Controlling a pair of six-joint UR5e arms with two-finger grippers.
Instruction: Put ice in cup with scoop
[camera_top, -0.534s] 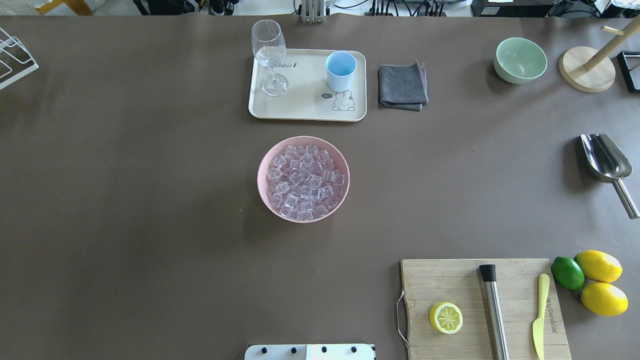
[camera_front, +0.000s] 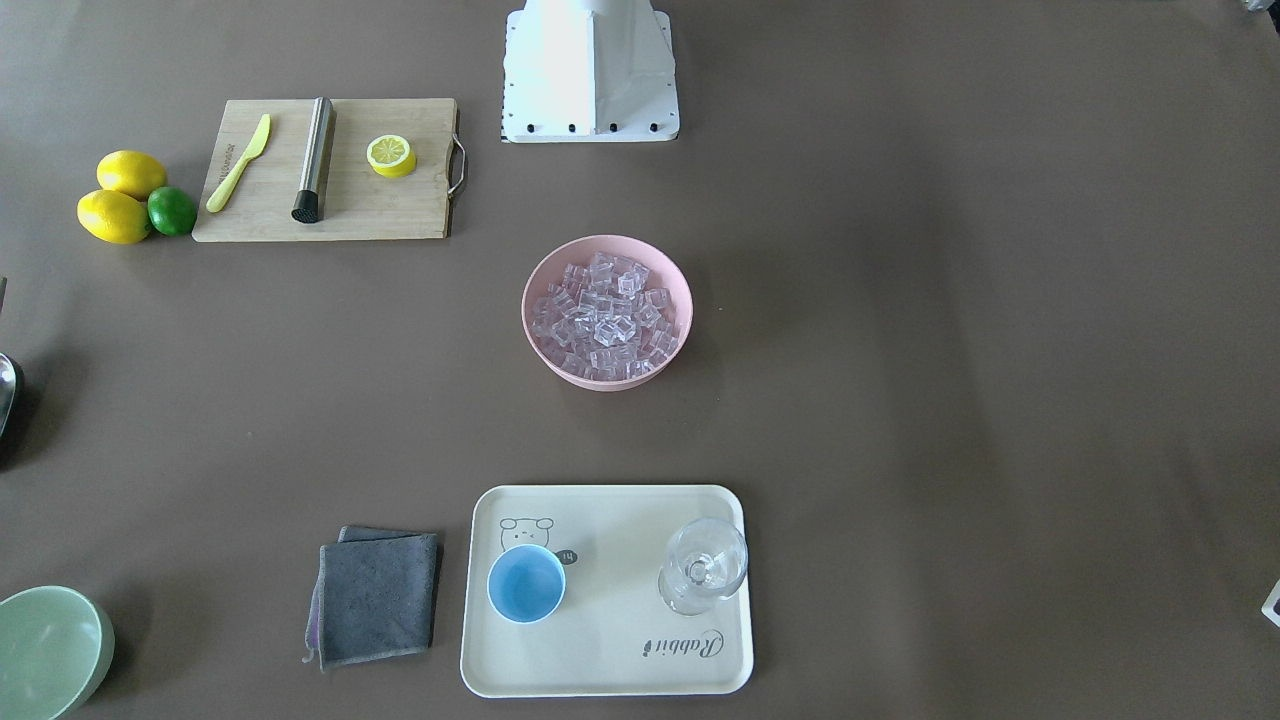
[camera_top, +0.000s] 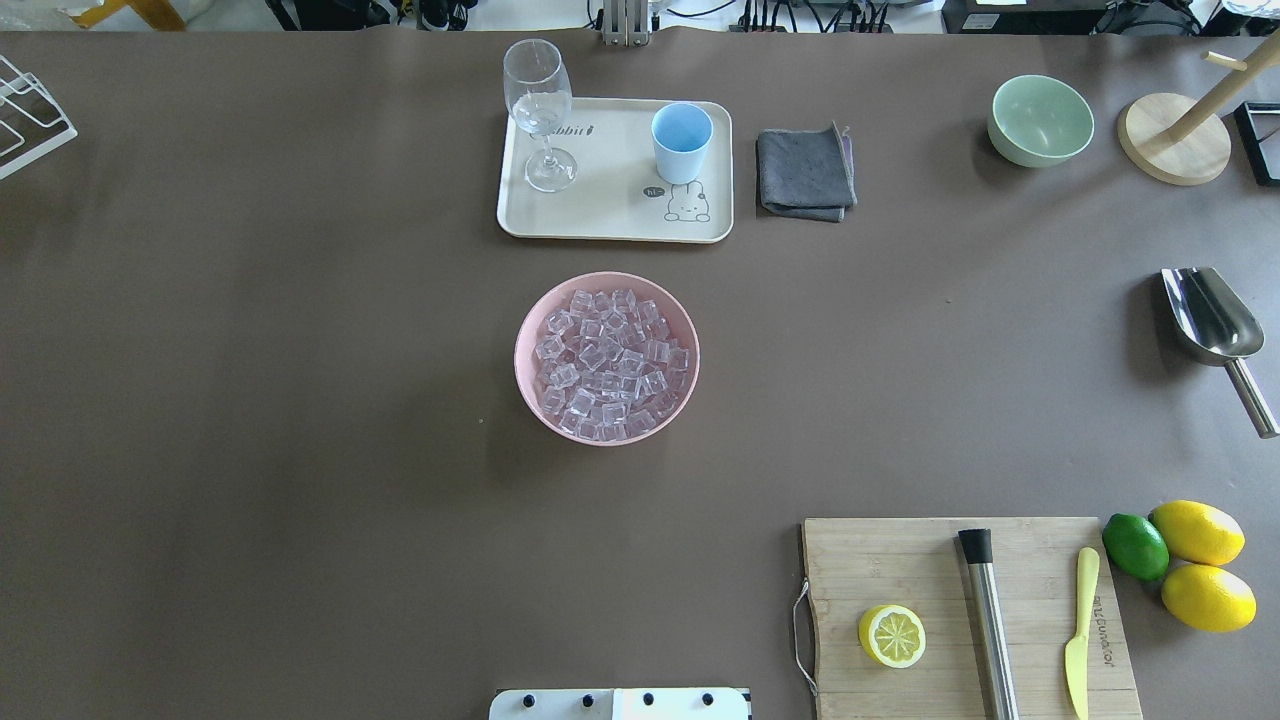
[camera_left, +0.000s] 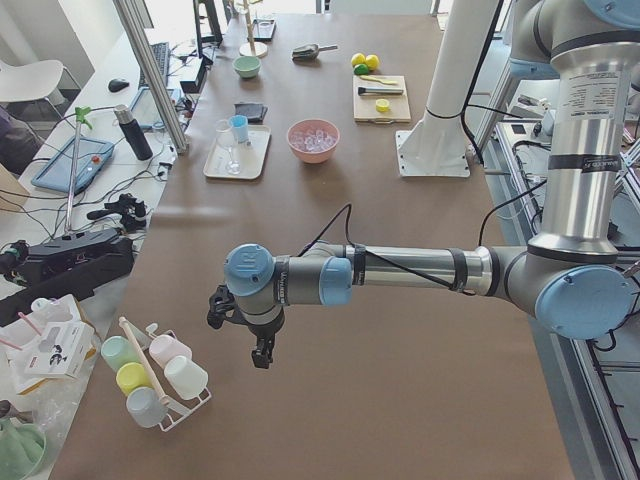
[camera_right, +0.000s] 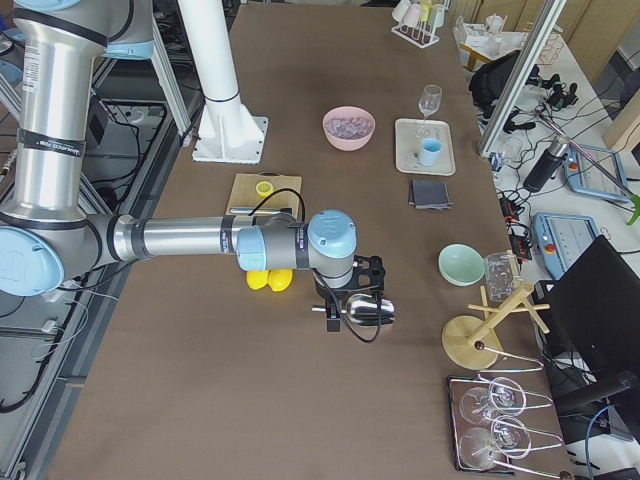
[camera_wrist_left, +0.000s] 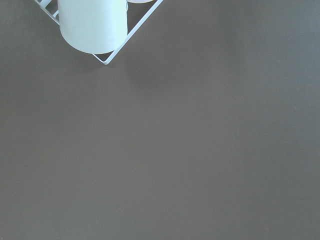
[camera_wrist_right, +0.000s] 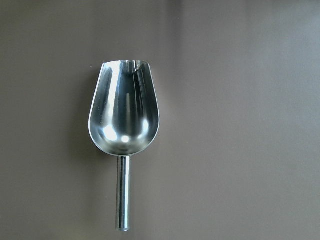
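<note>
Overhead view: the scoop (camera_top: 1210, 318) is lying at the right edge of the table (camera_top: 300, 400), trough pointing away from me and handle back toward me, well apart from the ice (camera_top: 607, 362) and the cup (camera_top: 682, 140). Exterior right view: my right fingers (camera_right: 333, 318) are hanging just above it, while my left fingers (camera_left: 262, 357) are hanging far off, and I cannot tell how open either pair is. Right wrist view: the scoop (camera_wrist_right: 125, 115) is lying directly beneath, its long axis running top to bottom with the handle lowest.
</note>
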